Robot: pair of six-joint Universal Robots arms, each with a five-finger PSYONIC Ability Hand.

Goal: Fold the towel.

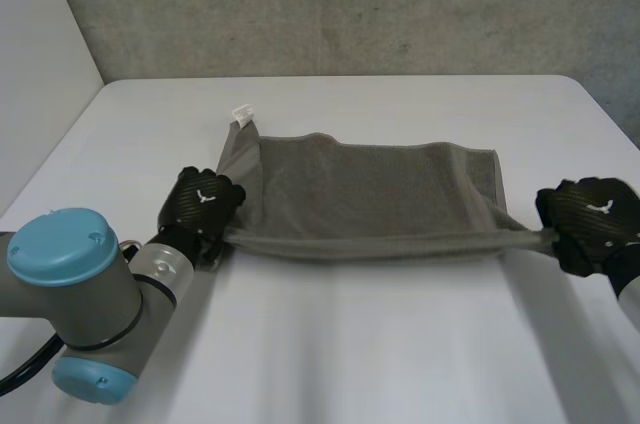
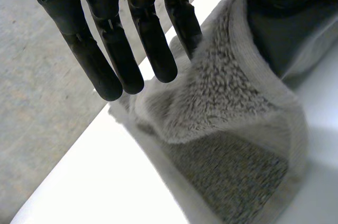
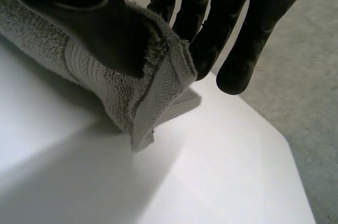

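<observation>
The towel is grey terry cloth, its pile looped and nubby, with a flatter woven band along the hem. The bench is white, smooth and matt. The left robot hand and right robot hand are black, their backs faintly glossy with a woven pattern, their fingers smooth matt plastic by the look. The wall behind is rough grey concrete.

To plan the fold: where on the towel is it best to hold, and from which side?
Hold the towel at its two near corners, one from each short end, as the left hand and right hand pinch them. The near edge stretches straight between them, so it can probably be carried evenly over the flat far part.
</observation>
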